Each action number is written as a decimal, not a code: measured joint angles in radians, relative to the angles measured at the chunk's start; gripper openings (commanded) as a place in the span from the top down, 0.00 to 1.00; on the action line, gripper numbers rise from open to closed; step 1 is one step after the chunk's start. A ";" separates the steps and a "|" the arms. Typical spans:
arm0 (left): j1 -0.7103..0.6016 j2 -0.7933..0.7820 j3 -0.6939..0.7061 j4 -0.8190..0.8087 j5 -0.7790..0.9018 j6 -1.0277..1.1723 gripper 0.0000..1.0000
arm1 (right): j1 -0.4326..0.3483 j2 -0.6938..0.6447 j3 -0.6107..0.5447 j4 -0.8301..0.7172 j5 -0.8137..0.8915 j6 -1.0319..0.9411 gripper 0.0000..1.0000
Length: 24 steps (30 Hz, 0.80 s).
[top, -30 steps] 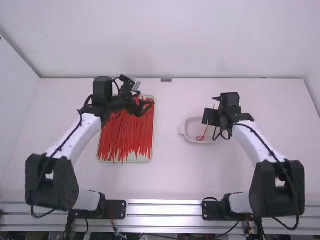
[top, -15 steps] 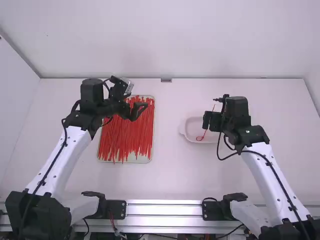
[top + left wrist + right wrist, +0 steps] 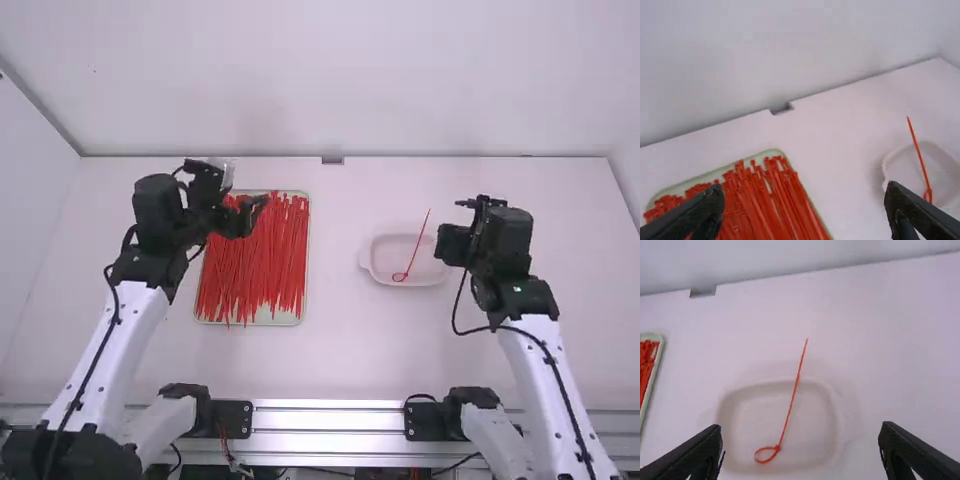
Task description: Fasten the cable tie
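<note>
A fastened red cable tie (image 3: 412, 250) lies in the white dish (image 3: 376, 258), its small loop (image 3: 766, 454) on the dish floor and its tail (image 3: 799, 371) sticking out over the far rim. The same tie (image 3: 918, 159) and dish (image 3: 890, 166) appear in the left wrist view. My right gripper (image 3: 451, 242) hangs open just right of the dish, nothing between its fingers. A pale green tray (image 3: 298, 315) holds a pile of loose red cable ties (image 3: 255, 262). My left gripper (image 3: 238, 214) is open above the tray's far end, holding nothing.
The white dish (image 3: 730, 407) sits mid-table, right of the tray (image 3: 765, 153). A small grey bracket (image 3: 332, 159) marks the table's back edge against the white wall. Bare white table lies between tray and dish and in front of both.
Both arms have pulled back toward the camera and outward. The right gripper rose away from the tie, which still rests in the dish. The left gripper moved left over the tray.
</note>
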<state>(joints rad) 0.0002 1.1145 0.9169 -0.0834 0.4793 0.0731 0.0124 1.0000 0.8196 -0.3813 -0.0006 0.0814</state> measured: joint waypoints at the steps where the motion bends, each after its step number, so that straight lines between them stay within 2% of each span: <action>1: 0.000 -0.019 -0.019 0.018 -0.016 -0.015 0.23 | -0.010 -0.019 -0.019 0.019 0.004 -0.016 0.24; 5: 0.000 -0.093 -0.091 0.077 -0.082 -0.048 0.31 | -0.015 -0.093 -0.096 0.097 0.002 -0.056 0.32; 17: 0.000 -0.375 -0.370 0.080 -0.335 -0.070 0.59 | -0.015 -0.377 -0.372 0.369 0.002 -0.081 0.61; 24: 0.000 -0.544 -0.535 0.080 -0.442 -0.074 0.75 | -0.015 -0.543 -0.536 0.378 -0.001 -0.082 0.77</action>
<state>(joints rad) 0.0002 0.5705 0.3817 -0.0029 0.0376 -0.0010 -0.0029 0.4572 0.2836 -0.0036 -0.0017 -0.0010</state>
